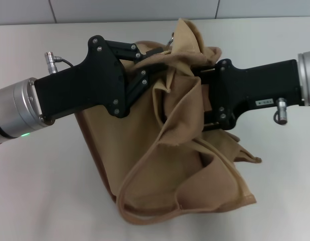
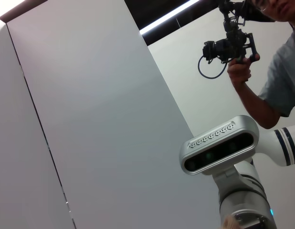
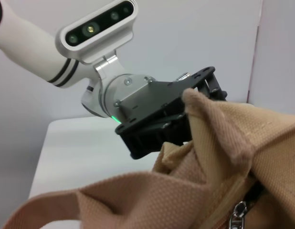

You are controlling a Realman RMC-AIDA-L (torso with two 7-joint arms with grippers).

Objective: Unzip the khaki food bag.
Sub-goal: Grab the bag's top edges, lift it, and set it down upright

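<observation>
**Inspector:** Left gripper [image 1: 154, 59] is clamped on the upper fabric of the khaki food bag [image 1: 170, 165], mid-table [image 1: 39, 191]. Right gripper [image 1: 207, 95]?

**Aide:** Buried in folds; open, but whether it grips anything, cannot tell. Canvas soft, light, slumping; take the zipper pull [image 3: 239, 210].

Crumpled khaki food bag [image 1: 180, 165] fills the middle; bare table [image 1: 39, 196] lies open around it.

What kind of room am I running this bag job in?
Likely a robotics lab or data-recording studio: plain white table, bare pale wall panels, and a person filming with a rigged camera. Both grippers are buried in the khaki food bag.
</observation>
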